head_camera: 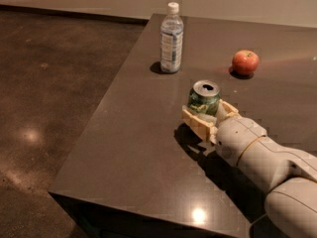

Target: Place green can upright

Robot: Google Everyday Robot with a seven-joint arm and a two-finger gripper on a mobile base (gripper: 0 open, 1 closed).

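The green can (204, 96) stands upright, silver pull-tab top up, near the middle of the dark table (133, 148). My gripper (208, 114) comes in from the lower right on a pale arm. Its cream fingers (196, 122) sit on either side of the can's lower body, opening around it. The can's base is hidden behind the fingers, so I cannot tell whether it rests on the tabletop.
A clear plastic water bottle (171, 38) with a white cap stands at the back, left of the can. A red apple (245, 62) lies at the back right. The table's left edge and near corner drop to a brown floor (44, 108).
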